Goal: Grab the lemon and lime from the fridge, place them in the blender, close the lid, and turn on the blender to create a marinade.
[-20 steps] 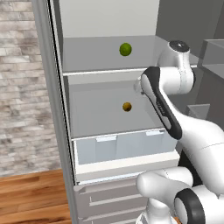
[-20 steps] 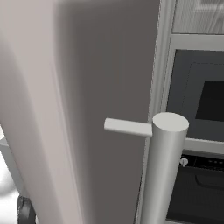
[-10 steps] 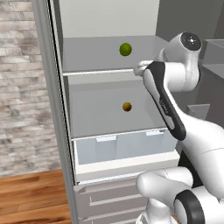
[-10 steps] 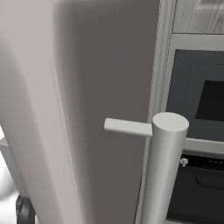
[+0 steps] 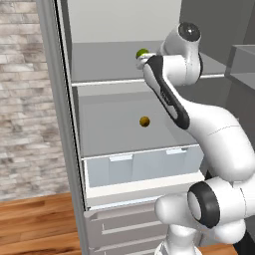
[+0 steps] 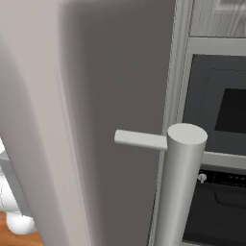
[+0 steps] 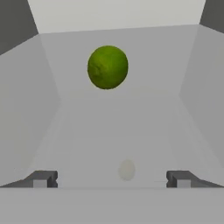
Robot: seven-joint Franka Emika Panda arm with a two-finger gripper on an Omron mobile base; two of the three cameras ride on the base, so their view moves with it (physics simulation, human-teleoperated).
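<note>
The lime [image 7: 107, 67] sits on the upper shelf of the fridge [image 5: 60, 124], ahead of the gripper [image 7: 111, 179], whose jaws are spread wide and empty. The lemon [image 5: 144, 121] lies one shelf lower. The lime should be centred between the fingertips before anything is closed.

A glossy white arm [image 5: 209, 129] with rounded segments, black joint bands and dark-capped joints is seen.

The open fridge [image 5: 124, 99] is faced from behind-left; its door [image 6: 96, 120] is seen close from behind-right; the lime [image 7: 107, 67] is viewed near, from the hand.
</note>
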